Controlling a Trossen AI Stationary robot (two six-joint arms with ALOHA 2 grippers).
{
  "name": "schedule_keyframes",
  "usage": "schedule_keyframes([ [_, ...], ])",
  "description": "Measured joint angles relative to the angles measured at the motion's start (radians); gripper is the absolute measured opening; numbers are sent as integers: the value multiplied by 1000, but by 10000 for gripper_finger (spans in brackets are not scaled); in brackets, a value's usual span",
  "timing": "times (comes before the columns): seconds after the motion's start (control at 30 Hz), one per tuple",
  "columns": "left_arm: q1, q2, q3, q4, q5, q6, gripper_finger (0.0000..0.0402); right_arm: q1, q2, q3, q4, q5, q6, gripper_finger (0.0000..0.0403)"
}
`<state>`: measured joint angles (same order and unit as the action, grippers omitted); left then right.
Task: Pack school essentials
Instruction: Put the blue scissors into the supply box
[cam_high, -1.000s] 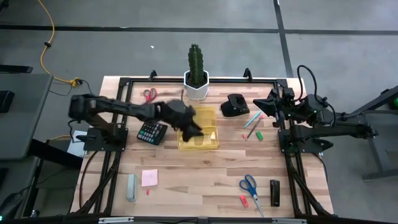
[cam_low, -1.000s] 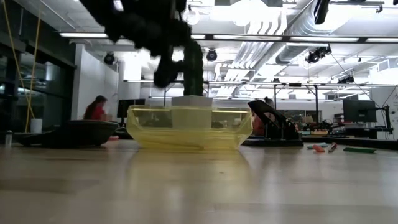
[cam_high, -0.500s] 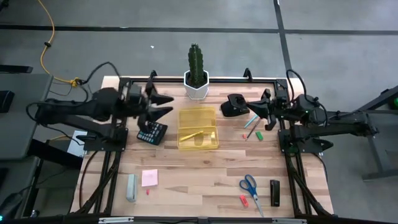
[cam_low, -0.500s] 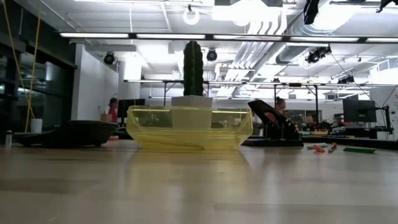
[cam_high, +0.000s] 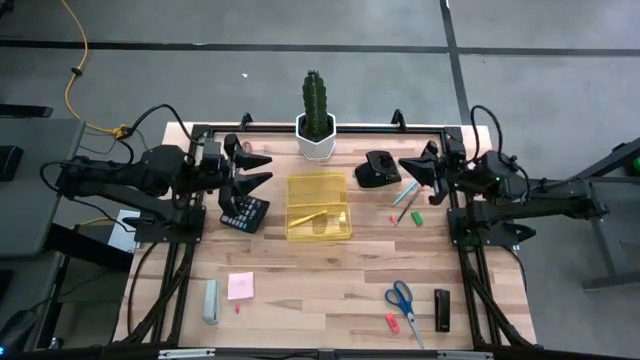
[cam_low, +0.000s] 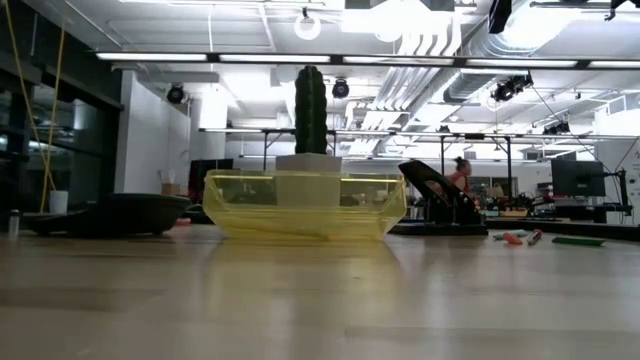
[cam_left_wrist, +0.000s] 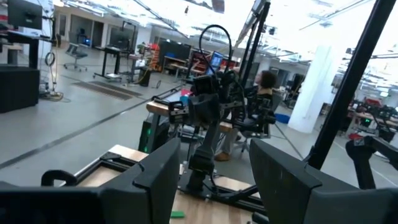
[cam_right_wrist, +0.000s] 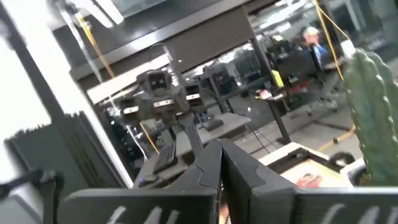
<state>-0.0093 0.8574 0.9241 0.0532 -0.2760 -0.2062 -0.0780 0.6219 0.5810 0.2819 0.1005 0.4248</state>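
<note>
A wooden bench (cam_high: 320, 275) stands on a grey floor, in a large hall with bright ceiling lamps. In the middle of the frame sits a yellow tray (cam_high: 318, 206) with a thin yellow pencil (cam_high: 312, 217) inside. The blue-handled scissors (cam_high: 400, 296) lie at lower right, the pink sticky-note pad (cam_high: 240, 287) at lower left. The left tool (cam_high: 256, 169) is spread at upper left; the right tool (cam_high: 408, 166) is pressed together at upper right.
</note>
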Motion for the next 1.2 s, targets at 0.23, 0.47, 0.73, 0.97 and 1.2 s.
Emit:
schedule_keyframes([
  [0.23,1,0,0,-6,-1,1,181,28,111,184,-289,21,-66,86],
  [0.47,0,0,-3,-196,-73,17,96,63,226,396,-643,-37,-75,186],
  [0.73,0,-8,-132,-87,-75,1,7,176,326,461,-999,-193,374,212],
  [0.97,16,-4,-164,-42,-75,0,1,449,455,369,-1055,-244,828,200],
  [1.2,39,-3,-164,-48,-70,11,1,672,667,368,-1003,-317,1151,177],
])
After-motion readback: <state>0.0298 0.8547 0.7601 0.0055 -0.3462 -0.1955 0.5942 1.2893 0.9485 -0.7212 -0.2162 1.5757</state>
